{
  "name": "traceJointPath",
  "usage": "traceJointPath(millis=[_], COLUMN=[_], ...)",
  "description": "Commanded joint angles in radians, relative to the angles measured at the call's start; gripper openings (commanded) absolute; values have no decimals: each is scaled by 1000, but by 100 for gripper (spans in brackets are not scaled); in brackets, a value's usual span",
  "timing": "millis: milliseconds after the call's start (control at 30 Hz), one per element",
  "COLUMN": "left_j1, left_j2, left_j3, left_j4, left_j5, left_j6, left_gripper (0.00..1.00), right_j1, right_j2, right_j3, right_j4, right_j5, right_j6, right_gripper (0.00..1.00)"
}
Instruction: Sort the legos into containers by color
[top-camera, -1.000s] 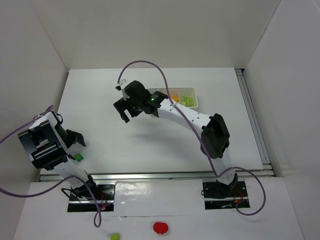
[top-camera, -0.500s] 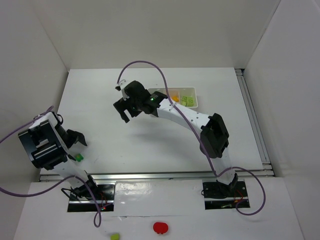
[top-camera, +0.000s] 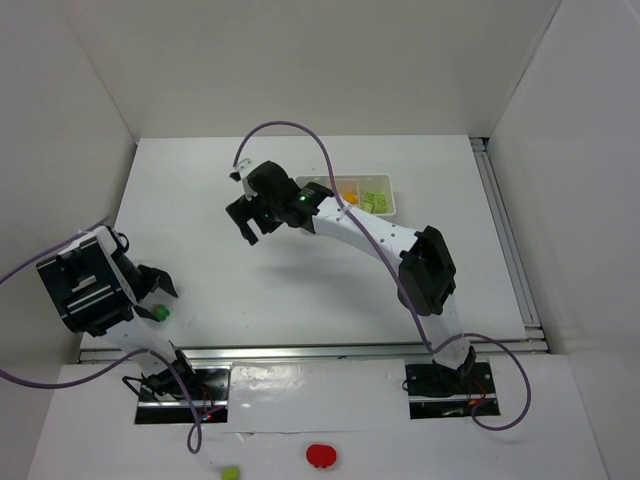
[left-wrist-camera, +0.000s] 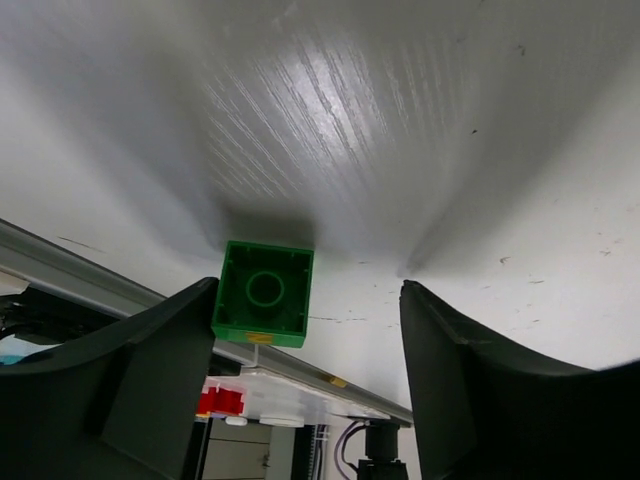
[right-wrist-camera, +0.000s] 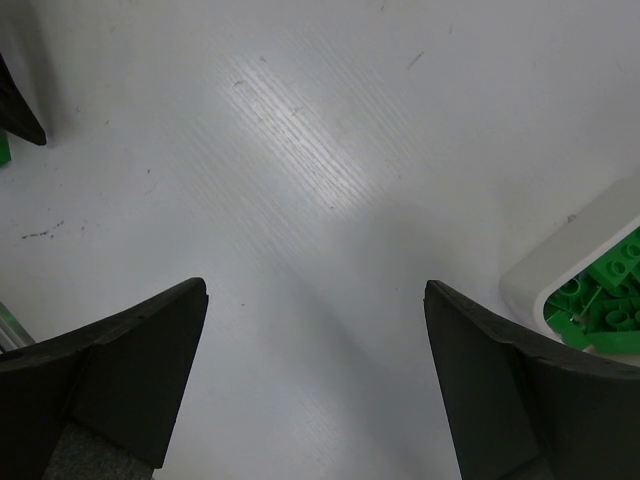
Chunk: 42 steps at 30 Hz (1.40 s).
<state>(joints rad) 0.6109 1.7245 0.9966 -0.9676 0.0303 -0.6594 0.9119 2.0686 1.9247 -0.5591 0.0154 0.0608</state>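
Now my left hand (left-wrist-camera: 309, 287) hangs with its fingers spread. A dark green brick (left-wrist-camera: 263, 293) lies between them, close by one finger, at the near left edge of the worktop (left-wrist-camera: 400, 120). My right hand (right-wrist-camera: 315, 290) is spread too, over the worktop. The white tray (right-wrist-camera: 560, 262) is just beside it, with green bricks (right-wrist-camera: 605, 295) in the one compartment I can see.

In the overhead view the tray (top-camera: 393, 208) sits upper centre, legos (top-camera: 376, 199) inside it; one brick (top-camera: 158, 313) lies lower left, at the near edge of the table (top-camera: 300, 290).
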Motion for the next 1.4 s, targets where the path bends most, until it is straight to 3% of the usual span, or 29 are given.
traceJointPath(millis=[0, 133, 267, 300, 367, 667, 1367], left_j1=[3, 3, -8, -17, -28, -102, -231], left_j2=[-9, -19, -29, -40, -49, -48, 10], left_j3=[-3, -12, -12, -12, 7, 43, 126], left_j4=[-16, -6, 3, 3, 3, 3, -25], left_j5=[28, 59, 68, 77, 88, 106, 105], left_j6=[6, 18, 18, 18, 18, 0, -28], left_gripper=[80, 77, 62, 53, 48, 50, 52], right_j1=[-4, -4, -4, -4, -4, -4, -34], right_j2=[1, 10, 10, 10, 10, 10, -93], right_j3=[48, 48, 48, 48, 48, 39, -156], right_j4=[-4, -4, -4, -4, -4, -4, 94], right_j5=[9, 9, 9, 9, 9, 28, 95], right_j6=[-10, -10, -10, -10, -10, -10, -1], right_gripper=[96, 96, 96, 96, 96, 96, 96])
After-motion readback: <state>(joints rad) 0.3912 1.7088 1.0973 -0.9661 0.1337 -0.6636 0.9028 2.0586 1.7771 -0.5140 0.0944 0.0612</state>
